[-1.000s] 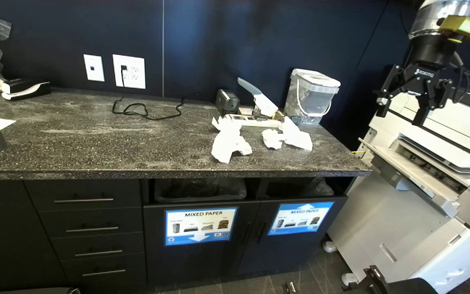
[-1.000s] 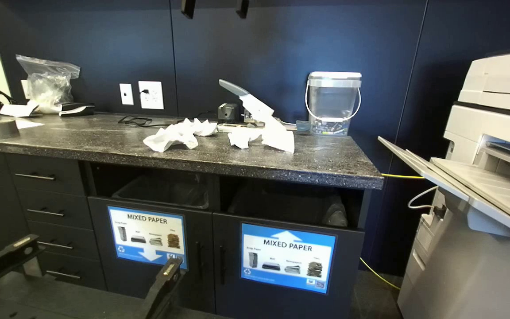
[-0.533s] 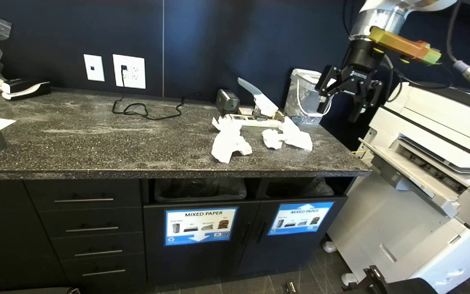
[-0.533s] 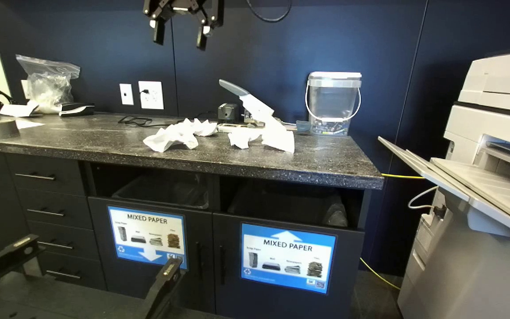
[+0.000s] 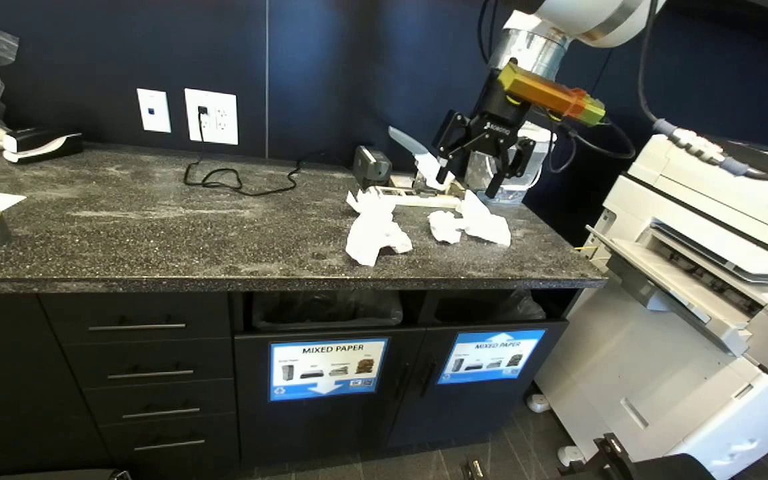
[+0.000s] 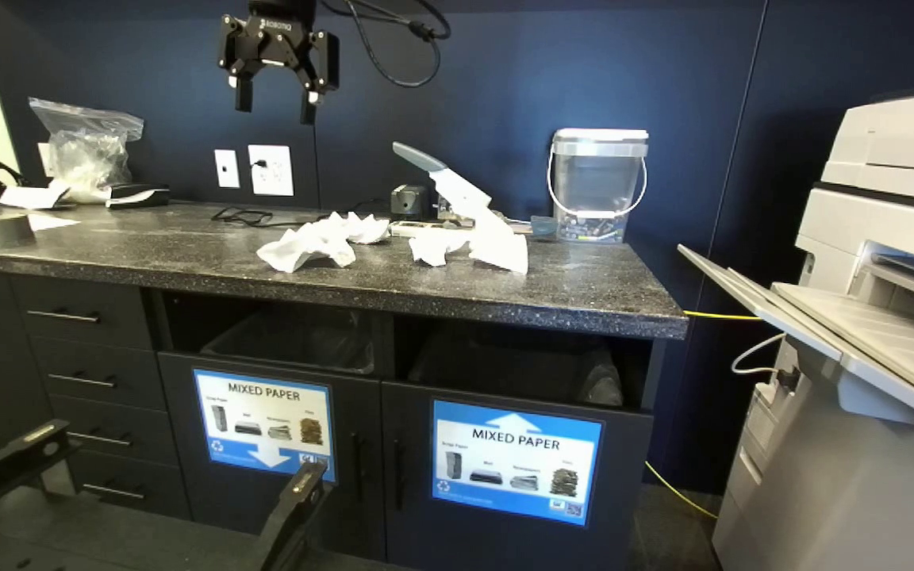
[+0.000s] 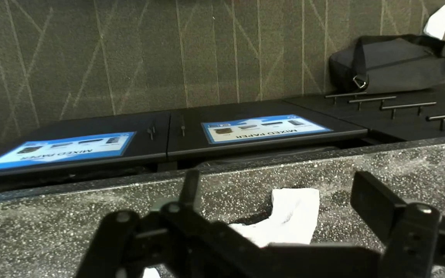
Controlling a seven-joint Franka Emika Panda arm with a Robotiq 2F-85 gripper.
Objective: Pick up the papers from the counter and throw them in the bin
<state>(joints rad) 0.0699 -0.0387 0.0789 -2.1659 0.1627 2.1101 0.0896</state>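
Robotiq gripper point(image 6: 276, 106) up there, above the speckled stone countertop point(image 6: 580, 277)

Its fingers point(image 6: 243, 97) are spread wide apart; the crumpled white papers point(image 6: 318, 240) lie on the stone, the bluer-labelled MIXED PAPER bin point(image 6: 514, 466) down below.

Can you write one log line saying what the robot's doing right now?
gripper: open, above counter | holding: nothing | papers: crumpled, lying on counter | bin: below counter | next: probably grasping a paper

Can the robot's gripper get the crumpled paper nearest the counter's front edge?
Probably yes: the gripper is open above the counter, and the wrist view shows the crumpled paper between its spread fingers. The air between looks free, so the gripper would mainly need to come down.
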